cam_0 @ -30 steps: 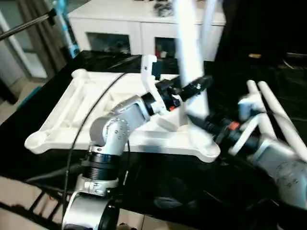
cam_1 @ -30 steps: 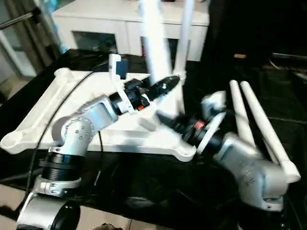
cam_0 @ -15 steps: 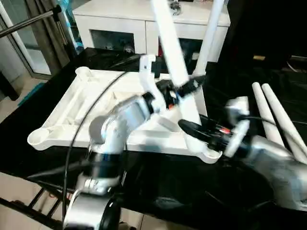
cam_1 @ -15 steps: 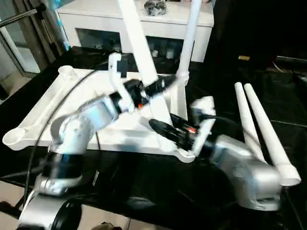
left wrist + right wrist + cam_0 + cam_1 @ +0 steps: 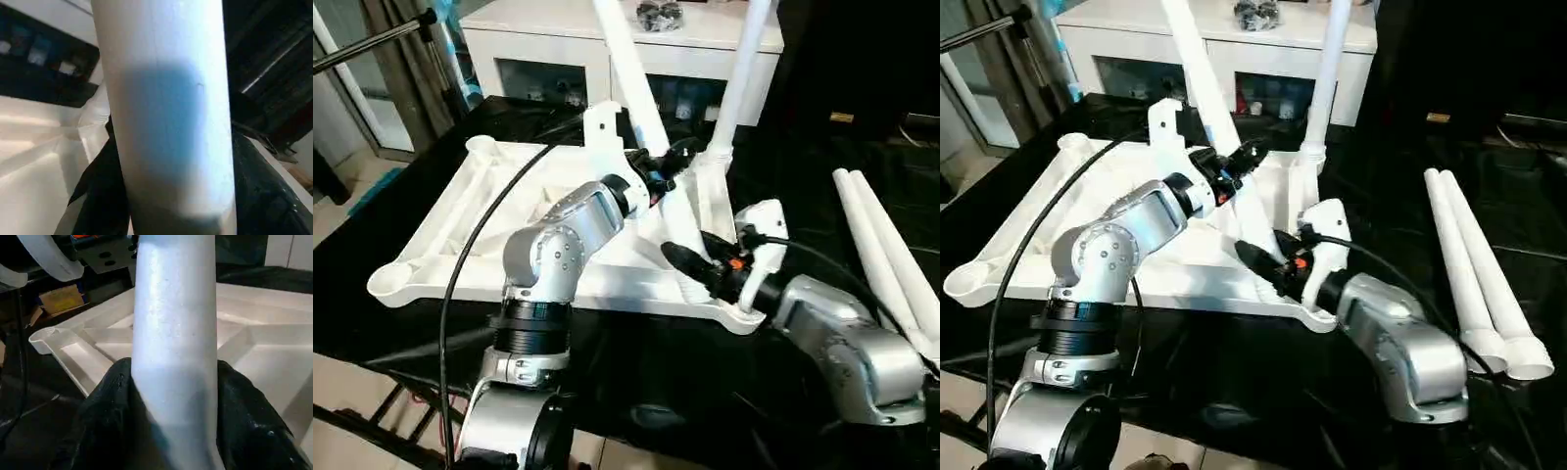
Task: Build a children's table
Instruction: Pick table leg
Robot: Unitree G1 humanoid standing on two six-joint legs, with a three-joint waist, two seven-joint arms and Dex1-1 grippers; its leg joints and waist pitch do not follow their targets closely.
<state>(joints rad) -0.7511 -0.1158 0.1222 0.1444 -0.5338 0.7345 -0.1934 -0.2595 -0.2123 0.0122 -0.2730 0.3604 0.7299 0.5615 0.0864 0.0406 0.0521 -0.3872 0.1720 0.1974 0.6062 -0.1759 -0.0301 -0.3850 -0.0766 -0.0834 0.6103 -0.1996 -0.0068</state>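
Gripping a tilted white tube leg [image 5: 636,78] partway up its shaft, the left end effector [image 5: 668,168] pinches it between black fingers [image 5: 95,196]; below it, the right end effector [image 5: 690,262] pinches the same leg near its foot, by the near right corner socket [image 5: 742,318] of the upturned white tabletop [image 5: 489,230]; beyond both, a second leg [image 5: 739,73] stands upright in the far corner socket; right of the right end effector, two spare legs [image 5: 881,250] lie together on the black bench [image 5: 803,166].
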